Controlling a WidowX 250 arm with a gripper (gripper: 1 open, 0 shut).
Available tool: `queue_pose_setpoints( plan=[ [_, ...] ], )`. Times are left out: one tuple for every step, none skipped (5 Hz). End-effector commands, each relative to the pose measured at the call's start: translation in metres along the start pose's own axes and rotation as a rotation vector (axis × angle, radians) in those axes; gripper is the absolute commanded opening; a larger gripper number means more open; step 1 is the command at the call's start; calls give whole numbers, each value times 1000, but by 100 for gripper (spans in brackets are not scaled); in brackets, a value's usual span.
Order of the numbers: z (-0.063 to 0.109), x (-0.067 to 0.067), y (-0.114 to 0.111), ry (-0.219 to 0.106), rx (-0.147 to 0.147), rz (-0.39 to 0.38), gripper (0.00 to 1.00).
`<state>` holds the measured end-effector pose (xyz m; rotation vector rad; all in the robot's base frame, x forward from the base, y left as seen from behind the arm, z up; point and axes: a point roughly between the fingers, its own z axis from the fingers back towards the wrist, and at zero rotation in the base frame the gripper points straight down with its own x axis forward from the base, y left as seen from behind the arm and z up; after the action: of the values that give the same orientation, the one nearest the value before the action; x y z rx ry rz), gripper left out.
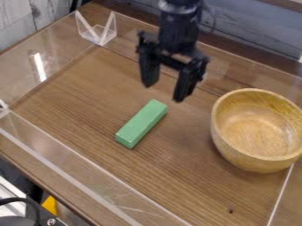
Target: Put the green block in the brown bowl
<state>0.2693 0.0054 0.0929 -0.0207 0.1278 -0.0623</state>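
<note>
Gripper [171, 81] open, empty, pointing down. Green block [141, 123] lies just below-left of it in camera view (long axis diagonal, toward upper right).

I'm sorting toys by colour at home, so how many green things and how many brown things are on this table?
Green: 1, the block
Brown: 1, the wooden bowl
Total: 2
</note>
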Motion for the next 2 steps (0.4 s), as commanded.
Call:
queue_pose_setpoints(
  plan=[
    [-7,-5,9,-69,17,-26,100],
    [-14,-12,13,-85,29,-42,100]
  ],
)
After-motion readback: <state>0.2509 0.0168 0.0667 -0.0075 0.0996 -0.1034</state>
